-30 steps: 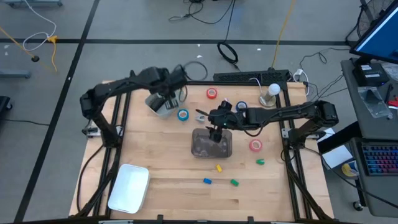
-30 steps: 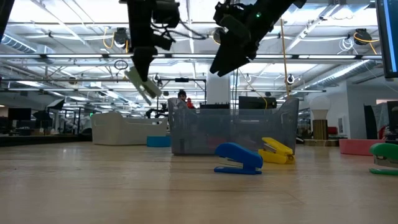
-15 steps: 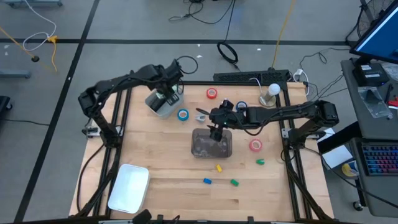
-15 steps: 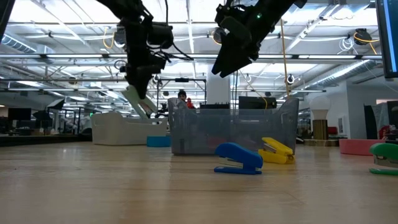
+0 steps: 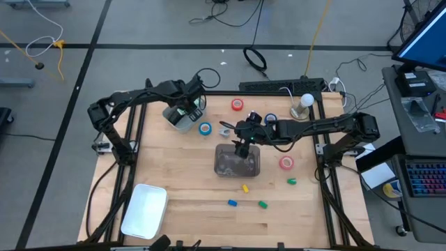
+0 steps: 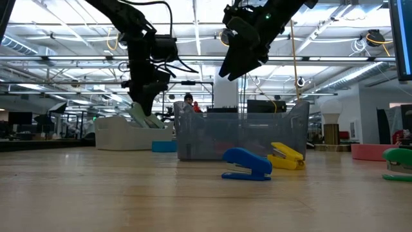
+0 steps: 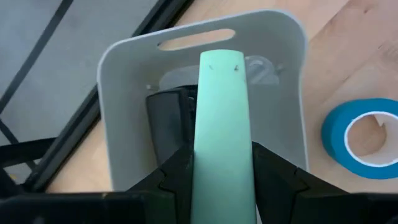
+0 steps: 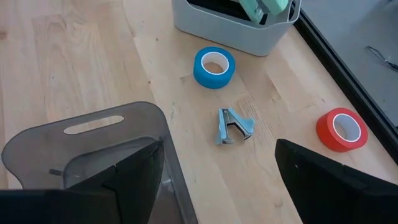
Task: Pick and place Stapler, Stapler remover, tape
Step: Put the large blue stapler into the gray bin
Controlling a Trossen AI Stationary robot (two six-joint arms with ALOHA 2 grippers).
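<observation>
My left gripper (image 5: 184, 110) is shut on a pale green stapler (image 7: 221, 118) above a pale grey bin (image 7: 124, 112) at the table's far left, which holds a dark object (image 7: 166, 112). My right gripper (image 8: 217, 174) hangs open over the smoky clear bin (image 5: 237, 160) at the table's middle. A staple remover (image 8: 234, 126) lies on the wood between a light blue tape (image 8: 214, 66) and a red tape (image 8: 341, 129). A dark blue tape (image 5: 270, 119) and a pink-red tape (image 5: 286, 163) lie farther right. My left gripper pinches the green stapler by its two long sides (image 7: 200, 167), one finger (image 7: 171, 177) on each. The fingers come steeply from above and lie along it. The stapler sticks out past them, tilted end-down over the bin's opening, its lower end (image 6: 149, 120) about level with the rim.
Small staplers lie near the table's front: yellow (image 5: 245, 188), blue (image 5: 232, 203), green (image 5: 263, 205) and another green (image 5: 292, 181). A white tray (image 5: 144, 209) sits at the near left corner. A lamp bulb (image 5: 305, 102) stands at the far right.
My left gripper has come down toward the pale grey bin with the green stapler, rolling its wrist as it went. The stapler now hangs with its lower end at the bin's rim instead of well above it.
</observation>
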